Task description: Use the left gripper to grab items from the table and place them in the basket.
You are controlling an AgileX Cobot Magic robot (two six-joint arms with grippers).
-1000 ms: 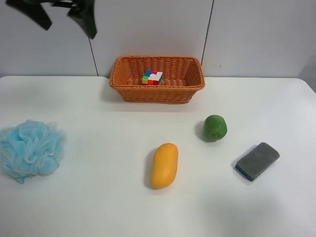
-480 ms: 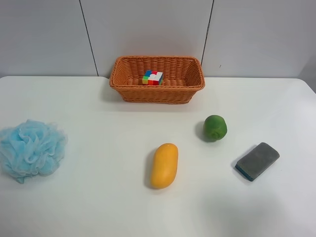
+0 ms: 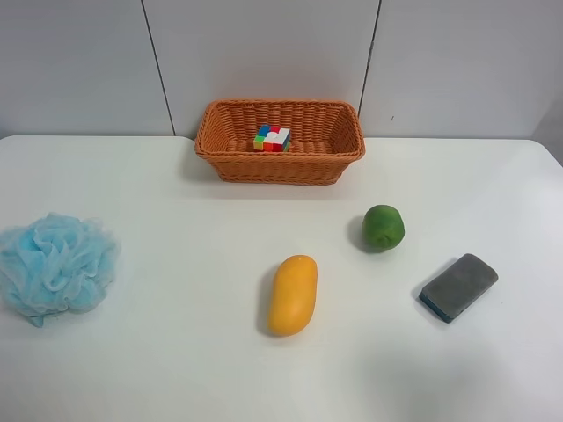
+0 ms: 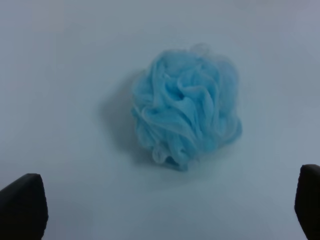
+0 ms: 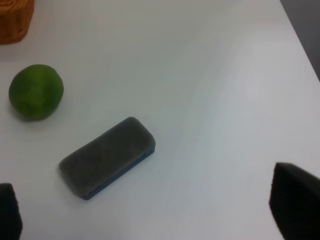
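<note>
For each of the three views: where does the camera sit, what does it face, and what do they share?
Exterior high: above, facing table, basket and wall; no arm shows.
Right wrist: above sponge and green fruit; open claw tips at the corners.
Left wrist: above pouf; open claw tips at the corners.
Shared: the high view shows all three items too.

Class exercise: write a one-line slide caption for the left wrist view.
Open left gripper poised over a fluffy light-blue bath pouf lying alone on the white table.
</note>
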